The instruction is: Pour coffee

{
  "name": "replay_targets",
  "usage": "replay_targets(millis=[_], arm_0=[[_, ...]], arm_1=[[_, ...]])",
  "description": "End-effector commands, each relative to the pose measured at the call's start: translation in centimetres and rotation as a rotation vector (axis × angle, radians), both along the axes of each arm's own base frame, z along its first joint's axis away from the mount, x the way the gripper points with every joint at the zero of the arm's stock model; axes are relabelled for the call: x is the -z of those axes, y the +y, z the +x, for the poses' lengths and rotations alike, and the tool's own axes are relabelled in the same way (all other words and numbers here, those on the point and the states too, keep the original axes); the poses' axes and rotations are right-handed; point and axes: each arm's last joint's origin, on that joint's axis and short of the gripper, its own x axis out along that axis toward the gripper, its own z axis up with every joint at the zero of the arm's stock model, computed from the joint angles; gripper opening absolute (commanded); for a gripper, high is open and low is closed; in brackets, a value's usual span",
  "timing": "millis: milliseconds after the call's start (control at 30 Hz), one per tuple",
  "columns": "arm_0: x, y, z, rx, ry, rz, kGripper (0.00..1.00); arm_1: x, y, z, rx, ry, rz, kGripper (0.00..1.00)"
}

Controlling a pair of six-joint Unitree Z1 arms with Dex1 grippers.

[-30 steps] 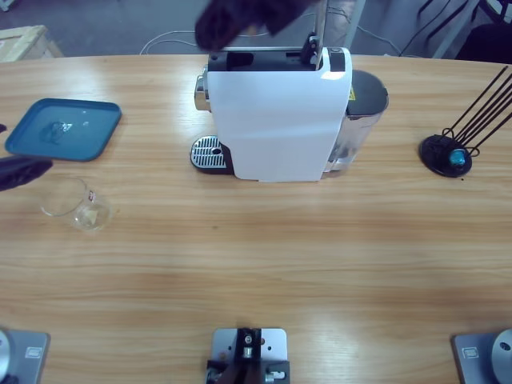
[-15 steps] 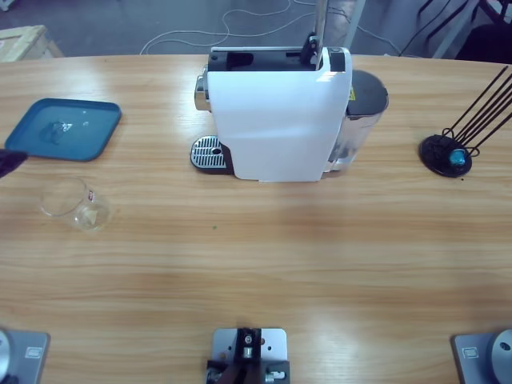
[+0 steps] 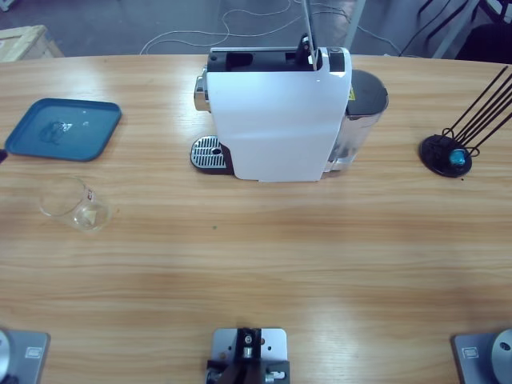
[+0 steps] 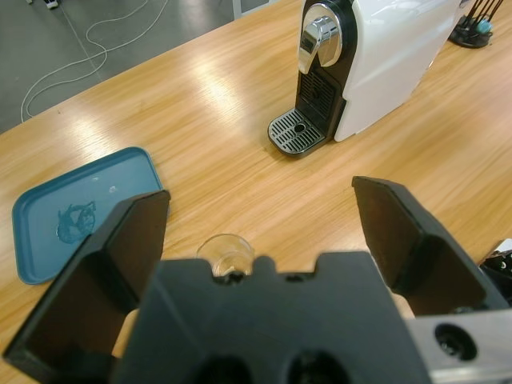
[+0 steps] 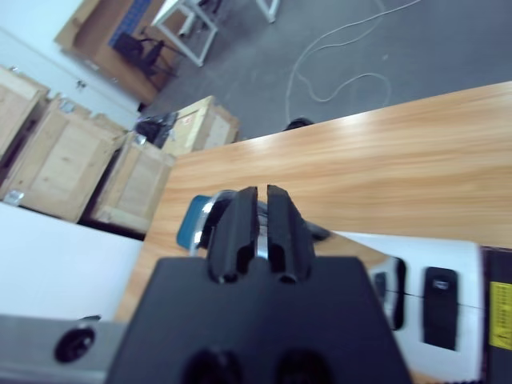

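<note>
No coffee anywhere yet: no brown pool in the glass (image 3: 72, 206), none under the spout (image 4: 318, 40) of the coffee machine (image 3: 276, 120). Glass apparently empty and upright, rim up, so no long axis to line up with; alone on the table (image 3: 280, 264), near the blue tray (image 3: 62, 128) at its 12 o'clock and well apart from the machine.

Left gripper (image 4: 260, 200) spread wide, nothing between the jaws. In the left wrist view, glass at 6 o'clock from the midpoint of the jaws, low and close against the gripper's black body, roughly centred between them but not yet enclosed. Drip grille (image 4: 298, 132) well beyond, at about 1 o'clock along the same line of sight.

Right gripper (image 5: 258, 192) pressed together on nothing, over the top of the machine, far from the glass. Clearly the left arm for the glass.

Deciding relation, seen from above: drip grille (image 3: 208, 152) at about 2 o'clock from the glass, with bare table between. Probably next: down and around the glass, close, then carry toward 2 o'clock and set it on the grille under the spout. Main risk judged: nudging the glass while closing in.
</note>
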Motion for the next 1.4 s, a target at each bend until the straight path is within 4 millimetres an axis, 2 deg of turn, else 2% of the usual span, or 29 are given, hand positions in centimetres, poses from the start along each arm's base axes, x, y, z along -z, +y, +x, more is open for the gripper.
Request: replay_targets(millis=[33,300,400,533,733,833,867,933,967,1000,1033,1133,1200,1233,1300,1400], arm_0=[[0.7,0.5,-0.4,-0.016,0.029,0.009,0.977],[0.6,0.8,-0.7,-0.018,0.046,0.022,0.977],[0.6,0.7,-0.6,-0.023,0.053,0.02,0.977],[0.7,0.7,-0.6,-0.025,0.059,0.022,0.977],[0.8,0.3,-0.2,-0.029,0.075,0.03,0.977],[1.0,0.3,-0.2,-0.049,0.094,0.017,0.978],[1.0,0.3,-0.2,-0.054,0.098,0.013,0.982],[1.3,0.4,-0.1,-0.09,0.127,-0.014,0.982],[1.6,0.4,0.0,-0.141,0.153,-0.031,0.982],[1.9,0.5,0.1,-0.191,0.17,-0.028,0.982],[2.2,0.5,0.3,-0.239,0.188,-0.01,0.983],[2.9,0.3,0.8,-0.332,0.268,-0.009,0.991],[3.4,0.0,1.0,-0.364,0.308,-0.019,0.991],[3.8,0.0,1.1,-0.377,0.325,-0.017,0.991],[4.8,0.1,1.0,-0.411,0.363,-0.021,0.991],[5.1,-0.1,1.1,-0.423,0.372,-0.013,0.991]], arm_1=[[7.1,6.5,-0.4,-0.158,0.117,-0.114,0.0],[13.5,8.7,0.8,-0.189,0.213,-0.211,0.0],[16.3,9.6,0.7,-0.209,0.269,-0.265,0.0],[18.9,9.9,0.4,-0.218,0.329,-0.323,0.0],[22.0,9.5,0.0,-0.209,0.459,-0.415,0.0],[22.1,9.4,0.0,-0.198,0.463,-0.422,0.0],[21.5,9.3,0.0,-0.195,0.446,-0.417,0.0],[18.3,9.0,-0.2,-0.25,0.32,-0.41,0.0],[16.1,8.7,-0.5,-0.287,0.247,-0.417,0.171],[13.8,7.9,-1.0,-0.3,0.189,-0.414,0.866],[11.1,7.0,-1.6,-0.306,0.123,-0.403,1.0],[3.0,2.7,-4.6,-0.281,-0.048,-0.38,1.0],[-2.3,-1.1,-7.9,-0.266,-0.145,-0.416,1.0],[-3.8,-2.8,-9.4,-0.262,-0.172,-0.419,1.0],[-5.0,-5.4,-11.9,-0.297,-0.197,-0.439,1.0],[-3.2,-8.5,-14.5,-0.331,-0.134,-0.533,1.0]])
